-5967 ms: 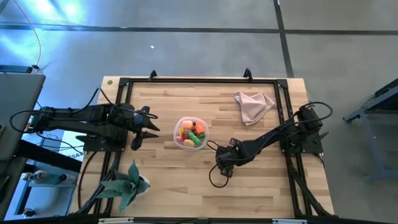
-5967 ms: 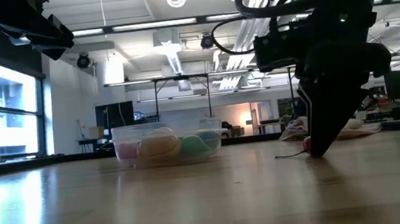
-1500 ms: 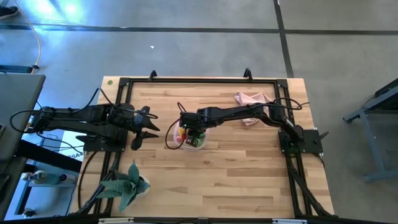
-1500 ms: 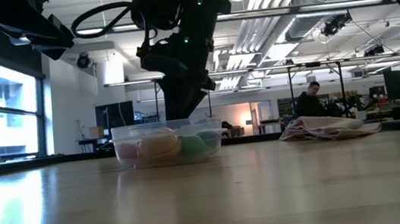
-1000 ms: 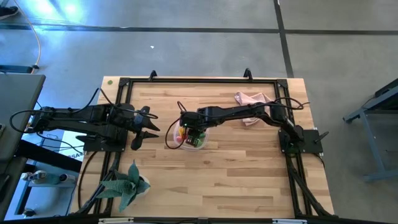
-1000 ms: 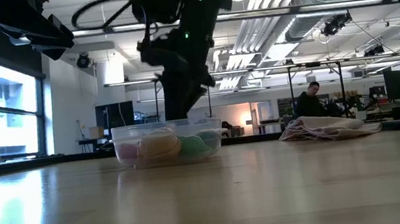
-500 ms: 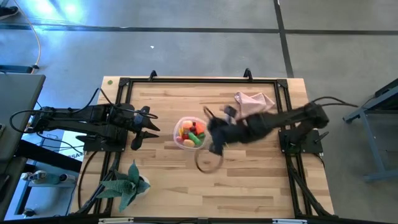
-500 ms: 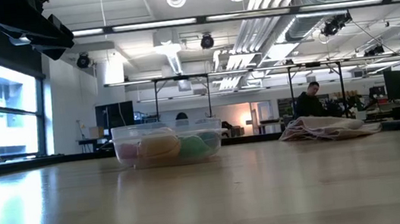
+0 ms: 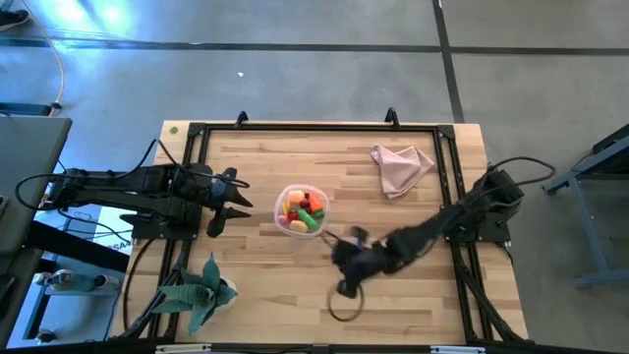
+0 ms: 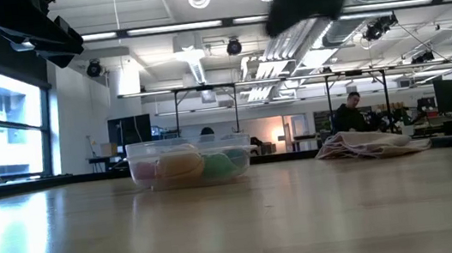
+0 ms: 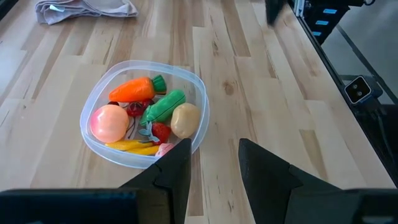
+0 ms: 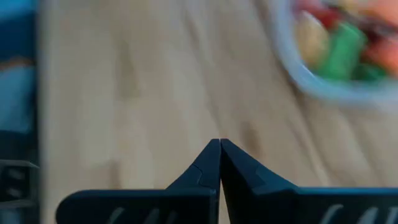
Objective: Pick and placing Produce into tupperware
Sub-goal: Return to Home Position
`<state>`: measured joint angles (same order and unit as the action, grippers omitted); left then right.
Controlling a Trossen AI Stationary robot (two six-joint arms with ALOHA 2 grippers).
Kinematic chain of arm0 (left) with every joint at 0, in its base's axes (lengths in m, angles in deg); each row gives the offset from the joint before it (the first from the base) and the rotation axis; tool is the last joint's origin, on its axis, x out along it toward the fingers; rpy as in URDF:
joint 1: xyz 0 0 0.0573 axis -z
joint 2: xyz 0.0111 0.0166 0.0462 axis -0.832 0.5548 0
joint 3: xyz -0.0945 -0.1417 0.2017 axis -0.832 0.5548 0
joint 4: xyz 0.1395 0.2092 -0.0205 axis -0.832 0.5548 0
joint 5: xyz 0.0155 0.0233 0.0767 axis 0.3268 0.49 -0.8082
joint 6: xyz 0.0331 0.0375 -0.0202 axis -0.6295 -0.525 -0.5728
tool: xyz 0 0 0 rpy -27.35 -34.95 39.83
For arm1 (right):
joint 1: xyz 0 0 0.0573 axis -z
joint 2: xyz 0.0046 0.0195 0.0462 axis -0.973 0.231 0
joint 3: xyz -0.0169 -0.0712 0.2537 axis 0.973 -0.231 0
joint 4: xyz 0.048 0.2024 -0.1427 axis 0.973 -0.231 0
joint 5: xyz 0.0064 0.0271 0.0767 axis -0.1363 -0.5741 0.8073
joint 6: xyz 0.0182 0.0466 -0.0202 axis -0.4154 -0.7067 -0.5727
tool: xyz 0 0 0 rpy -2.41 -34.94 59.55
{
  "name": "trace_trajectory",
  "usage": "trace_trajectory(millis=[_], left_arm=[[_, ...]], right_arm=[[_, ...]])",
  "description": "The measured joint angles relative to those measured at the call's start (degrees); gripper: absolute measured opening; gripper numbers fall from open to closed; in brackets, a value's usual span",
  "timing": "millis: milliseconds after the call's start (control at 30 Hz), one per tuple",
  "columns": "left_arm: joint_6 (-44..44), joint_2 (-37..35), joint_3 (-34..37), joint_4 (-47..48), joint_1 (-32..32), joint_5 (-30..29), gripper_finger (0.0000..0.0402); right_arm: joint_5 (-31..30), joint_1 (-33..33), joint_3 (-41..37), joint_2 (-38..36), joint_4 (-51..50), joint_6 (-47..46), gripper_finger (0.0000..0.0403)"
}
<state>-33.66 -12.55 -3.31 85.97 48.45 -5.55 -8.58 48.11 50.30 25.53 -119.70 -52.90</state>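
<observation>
1. Two tools, both empty: the left tool (image 11: 214, 148) waits near the tub with its fingers apart, and the right tool (image 12: 219, 149) hangs over bare counter (image 9: 413, 285), fingers pressed together on nothing.
2. Tub (image 11: 140, 62) sits mid-counter with the produce (image 11: 146, 115) inside, carrot (image 11: 132, 91) and pepper (image 11: 163, 106) on top. I spot no loose pieces on the wood.
3. Job looks done, and the right arm seems bound for home.
4. Danger one: its cable loop (image 9: 342, 307) dangles low. If that snags the counter edge, the arm jerks.
5. Danger two: a wide swing clips the light tub and everything scatters.
6. Danger three: the cloth (image 9: 398, 167) lies near that arm's base and could get dragged along.
</observation>
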Motion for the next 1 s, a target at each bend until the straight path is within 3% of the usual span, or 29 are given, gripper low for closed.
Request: trace_trajectory(millis=[100, 200, 333, 500, 633, 767, 1000], left_arm=[[0.0, 0.0, 0.0, 0.0, 0.0, 0.0, 0.0122], [0.0, 0.0, 0.0, 0.0, 0.0, 0.0, 0.0122], [0.0, 0.0, 0.0, 0.0, 0.0, 0.0, 0.0122], [0.0, 0.0, 0.0, 0.0, 0.0, 0.0, 0.0122], [0.0, 0.0, 0.0, 0.0, 0.0, 0.0, 0.0122], [0.0, 0.0, 0.0, 0.0, 0.0, 0.0, 0.0122], [0.0, 0.0, 0.0, 0.0, 0.0, 0.0, 0.0122]], right_arm=[[9.7, 5.2, -4.7, 0.0, 17.0, 11.2, 0.0], [19.2, 12.1, -5.6, -0.7, 24.8, 22.9, 0.0], [24.3, 23.0, -4.5, -6.0, 24.5, 31.8, 0.0], [25.6, 32.2, -4.5, -20.4, 17.1, 34.9, 0.0], [16.5, 32.0, -4.4, -33.7, 8.7, 37.9, 0.0], [7.7, 26.2, -7.2, -44.4, 4.4, 36.4, 0.0], [-12.9, 10.8, -23.0, -60.3, 7.4, 31.2, 0.0]])
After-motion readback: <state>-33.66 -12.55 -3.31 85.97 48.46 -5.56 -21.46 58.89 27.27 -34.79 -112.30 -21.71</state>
